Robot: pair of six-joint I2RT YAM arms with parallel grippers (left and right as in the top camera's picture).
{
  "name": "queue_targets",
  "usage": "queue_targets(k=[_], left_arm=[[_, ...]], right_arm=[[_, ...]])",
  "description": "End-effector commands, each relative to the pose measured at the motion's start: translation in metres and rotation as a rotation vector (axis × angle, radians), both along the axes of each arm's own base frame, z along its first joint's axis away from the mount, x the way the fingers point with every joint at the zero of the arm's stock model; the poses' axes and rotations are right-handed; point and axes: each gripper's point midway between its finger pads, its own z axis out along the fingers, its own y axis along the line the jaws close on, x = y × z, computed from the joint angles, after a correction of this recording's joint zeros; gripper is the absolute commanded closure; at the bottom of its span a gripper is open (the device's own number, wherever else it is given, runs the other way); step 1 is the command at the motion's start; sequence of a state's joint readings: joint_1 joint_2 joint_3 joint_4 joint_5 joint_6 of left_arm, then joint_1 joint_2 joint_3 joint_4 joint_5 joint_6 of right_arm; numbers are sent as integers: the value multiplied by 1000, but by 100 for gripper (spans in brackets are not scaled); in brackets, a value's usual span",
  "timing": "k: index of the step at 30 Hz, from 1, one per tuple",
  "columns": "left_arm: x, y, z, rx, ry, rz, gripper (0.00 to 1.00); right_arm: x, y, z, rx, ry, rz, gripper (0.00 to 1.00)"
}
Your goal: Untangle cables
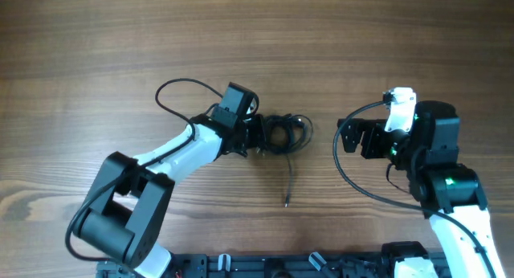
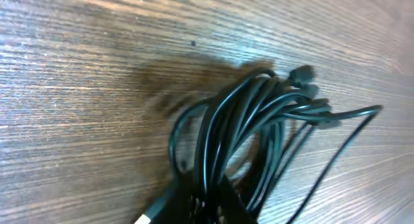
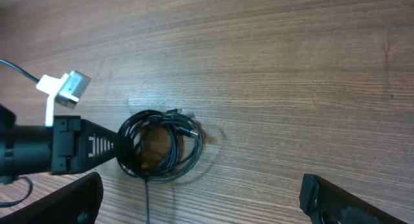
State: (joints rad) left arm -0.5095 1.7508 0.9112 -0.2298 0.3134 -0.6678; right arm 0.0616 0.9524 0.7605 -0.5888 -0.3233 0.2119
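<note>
Seemingly the left gripper [image 1: 259, 136] pinched the cables [image 1: 285, 132] in its jaws; the right gripper [image 1: 347, 138] had open jaws. Dragging the bunch whole could tighten the tangle.

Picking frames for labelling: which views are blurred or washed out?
Left wrist view: the cables are smeared by blur, and pale glare streaks the table. Right wrist view: the coil is sharp, with a faint shadow beside it. Overhead view: evenly lit, in focus, no glare.
</note>
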Motion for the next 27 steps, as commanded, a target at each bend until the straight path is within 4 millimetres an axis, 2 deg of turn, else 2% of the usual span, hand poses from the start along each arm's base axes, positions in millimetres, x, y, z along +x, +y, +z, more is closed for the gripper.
queue_targets(k=[1, 5, 7, 10, 12, 13, 16, 18, 20, 24, 27], left_arm=[[6, -12, 65, -120, -131, -34, 92], [-9, -28, 116, -271, -182, -118, 85], [-17, -33, 127, -319, -175, -155, 83], [-25, -37, 130, -354, -149, -187, 80], [-27, -35, 126, -329, -166, -217, 79], [-27, -29, 118, -280, -166, -213, 71], [-21, 15, 80, -7, -123, -57, 57], [-19, 37, 66, 114, -117, -3, 41], [-16, 36, 65, 110, -121, -3, 34], [-3, 25, 60, 80, -152, -6, 33], [6, 7, 53, 6, -143, 7, 34]], right_arm=[[3, 23, 2, 119, 36, 86, 0], [11, 54, -11, 199, 67, 230, 0], [15, 62, -24, 197, 99, 253, 0], [18, 71, -38, 196, 136, 276, 0], [19, 74, -50, 195, 170, 283, 0], [19, 74, -55, 195, 186, 281, 0], [27, 69, -66, 161, 193, 253, 0], [33, 68, -70, 148, 185, 243, 0], [33, 68, -72, 149, 191, 241, 0], [33, 67, -72, 150, 192, 239, 0], [33, 68, -71, 150, 189, 239, 0]])
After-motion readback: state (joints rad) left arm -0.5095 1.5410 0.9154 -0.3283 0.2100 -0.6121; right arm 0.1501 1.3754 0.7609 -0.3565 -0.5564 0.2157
